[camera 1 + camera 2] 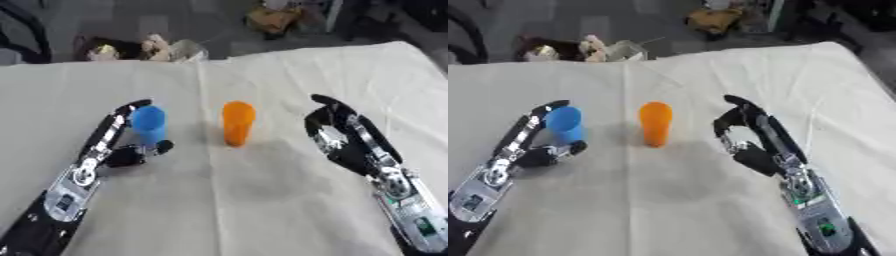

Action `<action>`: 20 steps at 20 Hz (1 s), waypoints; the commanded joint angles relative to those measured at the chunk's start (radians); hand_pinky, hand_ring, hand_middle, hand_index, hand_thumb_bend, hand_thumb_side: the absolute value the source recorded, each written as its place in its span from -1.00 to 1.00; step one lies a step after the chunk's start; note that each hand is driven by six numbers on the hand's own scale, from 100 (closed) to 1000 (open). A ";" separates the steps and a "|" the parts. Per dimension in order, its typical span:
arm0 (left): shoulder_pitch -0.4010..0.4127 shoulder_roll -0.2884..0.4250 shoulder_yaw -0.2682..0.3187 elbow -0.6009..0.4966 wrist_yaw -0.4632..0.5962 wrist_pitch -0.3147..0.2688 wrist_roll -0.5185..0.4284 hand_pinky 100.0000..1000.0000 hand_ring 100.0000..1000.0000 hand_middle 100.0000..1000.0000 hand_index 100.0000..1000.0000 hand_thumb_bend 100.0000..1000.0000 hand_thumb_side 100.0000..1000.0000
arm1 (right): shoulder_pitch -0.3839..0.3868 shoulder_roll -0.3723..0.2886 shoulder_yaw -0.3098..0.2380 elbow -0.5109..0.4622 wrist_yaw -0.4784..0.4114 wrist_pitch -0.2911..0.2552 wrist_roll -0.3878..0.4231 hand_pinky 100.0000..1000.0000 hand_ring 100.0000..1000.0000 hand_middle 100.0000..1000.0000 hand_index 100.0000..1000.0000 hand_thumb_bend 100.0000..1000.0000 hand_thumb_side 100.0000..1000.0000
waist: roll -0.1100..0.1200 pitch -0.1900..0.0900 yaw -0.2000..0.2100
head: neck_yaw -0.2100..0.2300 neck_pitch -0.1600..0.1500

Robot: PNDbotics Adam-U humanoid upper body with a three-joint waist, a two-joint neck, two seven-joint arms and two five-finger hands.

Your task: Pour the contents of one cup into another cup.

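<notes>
I see the blue cup [149, 124] standing upright on the cloth-covered bench [262, 200], left of centre. My left hand [118, 145] comes in from the near left and lies against that cup: its fingers [122, 112] run up along the cup's left side to the rim, and the thumb [156, 148] crosses in front of the cup's base on the near side. The fingers look mostly straight, so I read the hand as cupped around the cup; whether it is actually pinching the cup I cannot tell.

The orange cup [237, 123] stands upright just right of the blue one, apart from it and touched by neither hand. What either cup holds I cannot see.

My right hand [745, 132] hovers on the right side of the bench, near the orange cup but clear of it. Its fingers are slightly curved and relaxed, palm turned toward the cup, holding nothing.

Beyond the far edge of the bench some clutter [144, 49] lies on the floor, too blurred to identify.
</notes>
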 commanded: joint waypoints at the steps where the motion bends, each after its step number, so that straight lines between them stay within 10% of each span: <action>1: -0.022 0.007 -0.002 -0.005 0.006 0.005 -0.003 0.32 1.00 0.50 0.82 0.48 0.02 | -0.015 -0.010 -0.003 -0.021 -0.007 -0.002 0.001 0.57 0.31 0.19 0.86 -0.75 0.22 | -0.001 -0.015 -0.003 | 0.002 -0.008; 20: -0.028 0.002 -0.007 0.021 -0.055 0.022 -0.036 -0.02 1.00 0.15 0.76 0.32 -0.21 | -0.015 -0.008 -0.004 -0.020 -0.008 -0.003 0.001 0.58 0.31 0.19 0.86 -0.77 0.23 | 0.001 -0.016 -0.013 | 0.001 -0.007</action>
